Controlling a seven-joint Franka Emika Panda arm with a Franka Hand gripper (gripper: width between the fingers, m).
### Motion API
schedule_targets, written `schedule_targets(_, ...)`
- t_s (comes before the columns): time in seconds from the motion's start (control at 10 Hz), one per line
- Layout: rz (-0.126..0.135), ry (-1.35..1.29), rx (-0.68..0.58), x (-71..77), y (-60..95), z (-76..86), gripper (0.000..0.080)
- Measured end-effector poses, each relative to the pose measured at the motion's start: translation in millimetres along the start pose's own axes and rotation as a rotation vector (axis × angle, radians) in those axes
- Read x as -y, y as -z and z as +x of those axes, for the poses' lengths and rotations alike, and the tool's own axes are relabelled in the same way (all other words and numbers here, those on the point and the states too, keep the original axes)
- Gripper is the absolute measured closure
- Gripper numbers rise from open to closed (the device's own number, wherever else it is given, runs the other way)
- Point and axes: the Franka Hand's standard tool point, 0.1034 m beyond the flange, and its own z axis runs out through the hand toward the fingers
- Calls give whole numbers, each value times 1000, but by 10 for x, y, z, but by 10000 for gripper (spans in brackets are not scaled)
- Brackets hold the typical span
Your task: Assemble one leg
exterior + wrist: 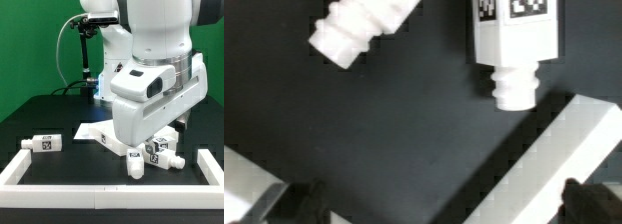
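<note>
In the wrist view two white legs lie on the black table. One leg (516,48) carries a black-and-white tag, its round peg end toward the gripper. The other leg (359,30) lies tilted beside it. My gripper (438,205) is open and empty, its dark fingertips (285,204) spread wide and short of both legs. In the exterior view these two legs (158,153) lie under the arm's big white wrist, which hides all but the fingertips of the gripper. A third leg (42,143) lies apart at the exterior view's left.
A white raised border (100,178) runs along the table's front and sides; it shows as a slanted white bar (562,150) between the fingers. The large white tray-like piece (95,133) lies behind the arm. A green backdrop stands behind.
</note>
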Motion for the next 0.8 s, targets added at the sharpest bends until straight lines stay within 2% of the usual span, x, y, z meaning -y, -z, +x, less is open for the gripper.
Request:
schedule_targets(0.1,10,-1,8,15,-5,-16,150)
schedule_targets(0.8,10,-1,10,18,-16,-24,150)
